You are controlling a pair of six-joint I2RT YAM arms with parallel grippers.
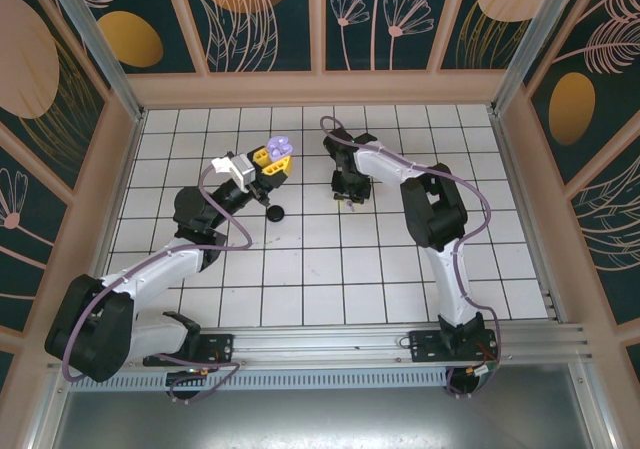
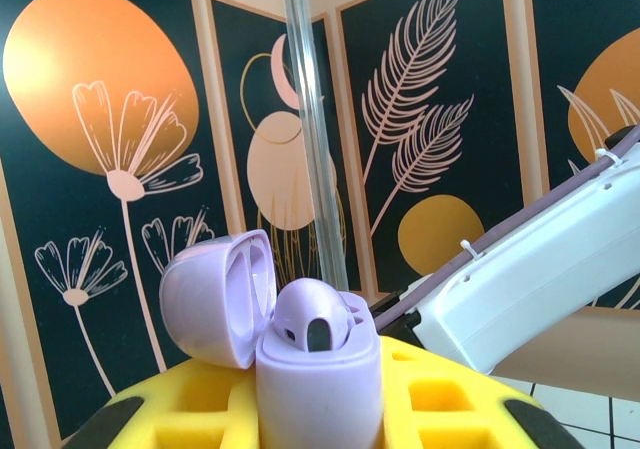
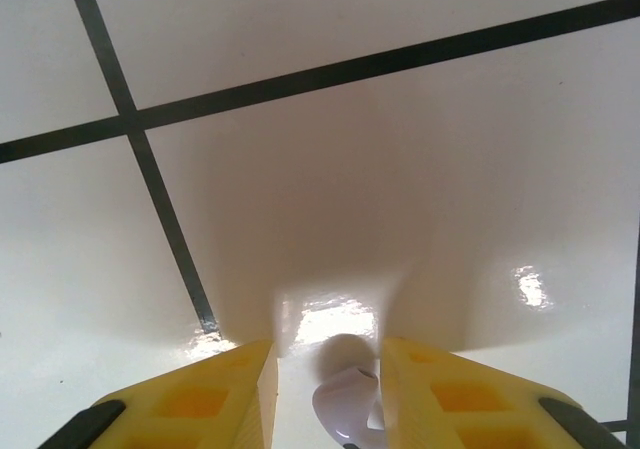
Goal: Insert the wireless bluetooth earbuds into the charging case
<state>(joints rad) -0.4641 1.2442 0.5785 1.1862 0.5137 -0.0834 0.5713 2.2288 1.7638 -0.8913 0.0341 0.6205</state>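
- Top view: the left gripper point(image 1: 271, 161) holds a glossy, rounded lilac charging case point(image 1: 281, 146) above the white tiled table point(image 1: 330, 269), far of centre. Its jaws are pressed onto the case's sides.
- To the right of it, the right gripper point(image 1: 347, 187) points down at the tiles. Its jaws and the earbud under them are too small to read from here.
- A small round black disc point(image 1: 274, 212) lies on the table just on the near side of the case.
- Left wrist view: this adds what the top view cannot show. The lilac charging case point(image 2: 320, 379) stands upright in the left gripper point(image 2: 320, 414), with its hinged lid point(image 2: 215, 299) swung open to the left.
- A lilac earbud with a dark oval patch sits in the case. The white right arm point(image 2: 540, 279) crosses on the right.
- Right wrist view: the task's loose piece appears larger here. A small pale stemmed earbud point(image 3: 345, 399), possibly lilac though the glare washes it out, lies on the tile inside the right gripper point(image 3: 328, 354).
- The jaws are partly spread around the earbud. There is a gap on its left, and the right-hand one of the yellow fingers point(image 3: 460, 399) is just beside it or touching. It does not look pinched yet.
- Progress, as I judge it: early. The case is open and presented, and one earbud is framed for pickup.
- The grasp, the lift, the carry to the case and the seating remain.
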